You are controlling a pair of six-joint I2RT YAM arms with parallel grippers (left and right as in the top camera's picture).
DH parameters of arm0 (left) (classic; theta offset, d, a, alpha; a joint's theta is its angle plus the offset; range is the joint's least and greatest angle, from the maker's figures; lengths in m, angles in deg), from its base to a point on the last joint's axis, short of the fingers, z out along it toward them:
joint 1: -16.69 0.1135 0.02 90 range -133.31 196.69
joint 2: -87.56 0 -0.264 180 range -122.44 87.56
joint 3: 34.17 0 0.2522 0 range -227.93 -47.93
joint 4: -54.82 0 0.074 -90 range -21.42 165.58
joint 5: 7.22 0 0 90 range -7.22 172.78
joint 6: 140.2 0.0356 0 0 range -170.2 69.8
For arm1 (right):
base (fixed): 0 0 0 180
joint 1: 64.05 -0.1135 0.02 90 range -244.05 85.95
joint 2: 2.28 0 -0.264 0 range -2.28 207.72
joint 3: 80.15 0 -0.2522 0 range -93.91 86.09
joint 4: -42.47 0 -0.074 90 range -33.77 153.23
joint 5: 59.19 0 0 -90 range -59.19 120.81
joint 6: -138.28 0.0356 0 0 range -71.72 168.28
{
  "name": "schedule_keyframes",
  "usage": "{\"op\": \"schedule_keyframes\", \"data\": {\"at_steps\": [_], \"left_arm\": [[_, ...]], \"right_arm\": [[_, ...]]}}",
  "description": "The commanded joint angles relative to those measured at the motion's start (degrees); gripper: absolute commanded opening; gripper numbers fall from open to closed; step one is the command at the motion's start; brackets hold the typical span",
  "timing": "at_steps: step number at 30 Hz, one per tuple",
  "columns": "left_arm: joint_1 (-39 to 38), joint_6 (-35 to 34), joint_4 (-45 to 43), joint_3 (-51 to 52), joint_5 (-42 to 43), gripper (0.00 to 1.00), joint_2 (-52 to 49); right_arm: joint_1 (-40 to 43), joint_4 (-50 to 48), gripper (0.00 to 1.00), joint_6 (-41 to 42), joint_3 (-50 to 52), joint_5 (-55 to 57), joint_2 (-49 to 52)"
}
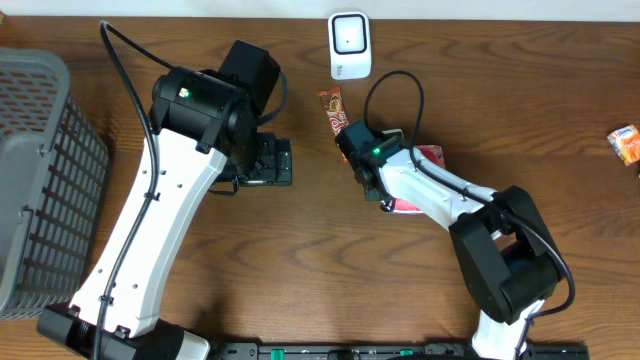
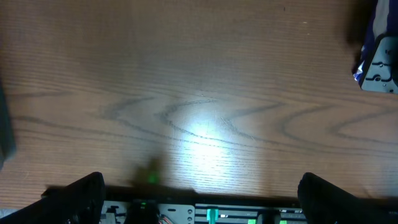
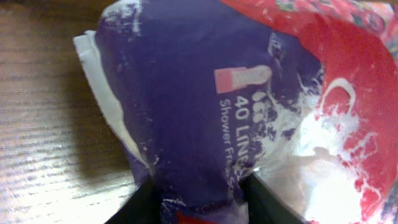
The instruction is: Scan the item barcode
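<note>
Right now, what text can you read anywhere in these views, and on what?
"40 LIN": on the purple packet, cut off at a crease.
"Shower Fre": same packet, the line below, the rest hidden.
Snack wrapper and orange packet: print too small to read.
Scanner: no readable text.

**Inventory by count**

- Wooden table (image 1: 300,250): one.
- Robot arms, white with black joints: two. The left arm (image 1: 150,230) crosses the left half of the overhead frame, and the right arm (image 1: 440,195) crosses the right half.
- Two-finger grippers: two, one per arm, namely the left gripper (image 2: 202,190) and the right gripper (image 3: 199,202).
- Grey mesh basket (image 1: 40,180): one, at the left edge.
- White scanner (image 1: 350,45): one, at top centre.
- Packets: three.
  - Purple-and-red packet (image 3: 186,93): one, at the centre.
  - Red-orange snack wrapper (image 1: 331,108): one, just below the scanner.
  - Orange packet (image 1: 625,143): one, at the right edge.
</note>
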Motion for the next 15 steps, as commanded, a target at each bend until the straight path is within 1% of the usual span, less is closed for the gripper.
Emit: {"op": "schedule_keyframes", "data": {"at_steps": [1, 3, 5, 6, 7, 8, 9, 10, 11, 12, 14, 15], "left_arm": [[0.3, -0.5, 0.3, 0.1, -0.3, 0.98, -0.1], [0.3, -0.5, 0.3, 0.1, -0.3, 0.98, -0.1], [0.3, -0.5, 0.3, 0.1, -0.3, 0.98, -0.1], [0.3, -0.5, 0.3, 0.1, -0.3, 0.98, -0.1], [0.3, -0.5, 0.3, 0.1, -0.3, 0.98, -0.1], [0.3, -0.5, 0.3, 0.1, -0.3, 0.98, -0.1], [0.3, -0.5, 0.3, 0.1, -0.3, 0.98, -0.1], [0.3, -0.5, 0.3, 0.1, -0.3, 0.98, -0.1], [0.3, -0.5, 0.3, 0.1, -0.3, 0.98, -0.1], [0.3, -0.5, 0.3, 0.1, -0.3, 0.98, -0.1], [0.3, -0.5, 0.3, 0.1, -0.3, 0.98, -0.1], [0.3, -0.5, 0.3, 0.1, -0.3, 0.98, -0.1]], "right_arm": [[0.3, 0.2, 0.13, 0.7, 2.2, -3.3, 0.9], [0.7, 1.1, 0.02, 0.7, 0.7, -6.8, 0.3], [2.1, 2.9, 0.01, 0.2, -2.9, -11.9, -1.1], [3.7, 3.9, 0.01, -2.8, -5.8, -17.3, -2.4], [4.6, 4.4, 0.01, -4.5, -7.3, -20.4, -3.0], [6.5, 5.6, 0.01, -7.7, -10.3, -27.1, -4.2], [7.7, 6.2, 0.01, -9.4, -11.6, -30.6, -4.8], [10.1, 7.5, 0.01, -12.1, -13.9, -37.3, -5.8], [13.7, 8.9, 0.01, -15.7, -16.2, -47.1, -6.7], [16.0, 9.5, 0.01, -18.1, -17.0, -53.5, -6.9], [22.8, 10.7, 0.01, -25.2, -16.9, -73.0, -6.6], [25.2, 11.2, 0.01, -28.7, -16.1, -80.3, -6.3]]}}
